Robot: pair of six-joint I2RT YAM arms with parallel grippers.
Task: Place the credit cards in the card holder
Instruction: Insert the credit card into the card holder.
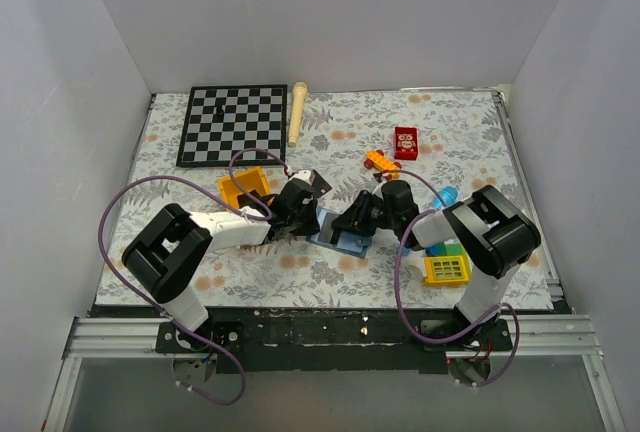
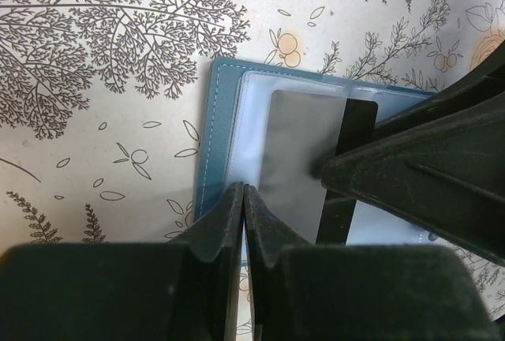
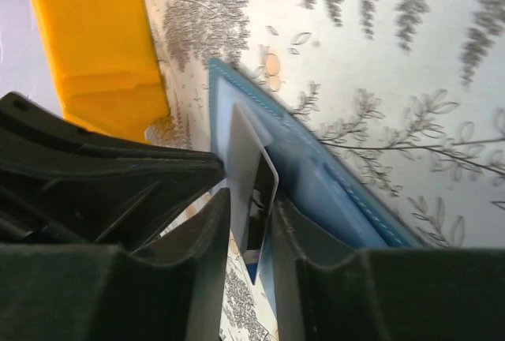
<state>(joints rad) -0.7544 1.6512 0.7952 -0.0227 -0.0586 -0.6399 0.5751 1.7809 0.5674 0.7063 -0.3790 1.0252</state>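
Overhead: both arms angle inward over the open card holder (image 1: 330, 242), mid surface (image 1: 450, 142). Wrist views show a credit card (image 2: 304, 151) partway into its clear sleeve (image 2: 252, 112). The left gripper (image 2: 243, 195) closed at the holder's edge; right gripper (image 3: 251, 203) slightly parted around the card.

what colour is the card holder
The card holder is slate blue outside and lighter blue-grey inside. It shows best in the left wrist view.

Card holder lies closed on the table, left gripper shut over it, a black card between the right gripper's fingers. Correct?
Not closed. The left wrist view shows the card holder lying open, clear sleeves up, the black card partly in one. The rest holds.
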